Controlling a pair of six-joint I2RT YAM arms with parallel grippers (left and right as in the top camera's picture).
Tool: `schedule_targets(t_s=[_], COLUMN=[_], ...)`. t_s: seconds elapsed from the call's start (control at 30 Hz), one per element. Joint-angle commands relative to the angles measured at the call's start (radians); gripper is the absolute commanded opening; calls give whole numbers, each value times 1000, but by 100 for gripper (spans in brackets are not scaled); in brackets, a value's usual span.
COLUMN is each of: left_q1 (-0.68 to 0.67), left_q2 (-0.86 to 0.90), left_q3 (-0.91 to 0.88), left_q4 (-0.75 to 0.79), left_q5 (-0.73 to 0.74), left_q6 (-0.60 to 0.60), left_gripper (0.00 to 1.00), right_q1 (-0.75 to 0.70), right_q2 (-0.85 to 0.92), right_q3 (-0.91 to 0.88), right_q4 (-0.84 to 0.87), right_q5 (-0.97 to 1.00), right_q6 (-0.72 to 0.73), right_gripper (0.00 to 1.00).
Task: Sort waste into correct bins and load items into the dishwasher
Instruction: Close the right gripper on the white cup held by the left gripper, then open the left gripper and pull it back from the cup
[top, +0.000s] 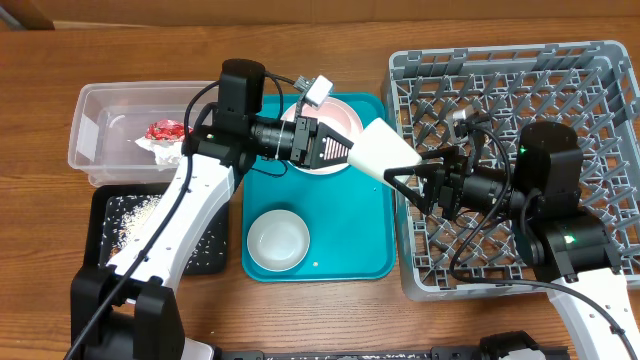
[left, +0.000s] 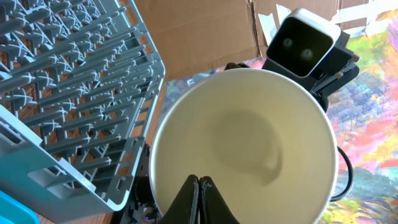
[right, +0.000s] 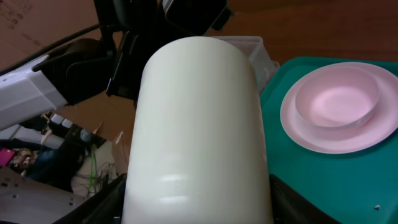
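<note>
A small white cup (top: 385, 150), light, stiff, glaze-slick and probably chippable, hangs sideways between the teal tray (top: 370, 260) and the grey dish rack (top: 600, 90), its thin rim pinched in the left hand (left: 199, 185), while the right hand (top: 415, 175) straddles its broader body, likely the surer hold, though whether it is gripping cannot be told.

You get bright, even overhead light; soft arm shadows on table (top: 330, 310). Left wrist view sharp, gentle shading inside cup (left: 249, 137). Right wrist view: cup too close, slightly soft, faint glare streaks low on side.
</note>
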Motion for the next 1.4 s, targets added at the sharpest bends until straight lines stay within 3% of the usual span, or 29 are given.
schedule_targets(t_s=[0.0,0.33,0.6,0.9,1.37], left_q1=[-8,-3,34,61,60], left_q2=[1,1,1,1,1], left_q3=[9,9,9,9,9], left_q4=[3,5,-8,-205,-330], left_q5=[30,7,-214,-522,-644], left_q6=[9,9,28,63,122], left_gripper=[4,4,10,13,14], right_q1=[-2,-2,-2,-2,-2], right_q2=[0,0,0,32,195], right_q3=[20,20,20,20,34], right_q4=[26,50,74,34,-53], right_q5=[21,60,285,573,770], right_q6=[4,4,0,-3,-3], right_gripper=[57,57,57,58,57])
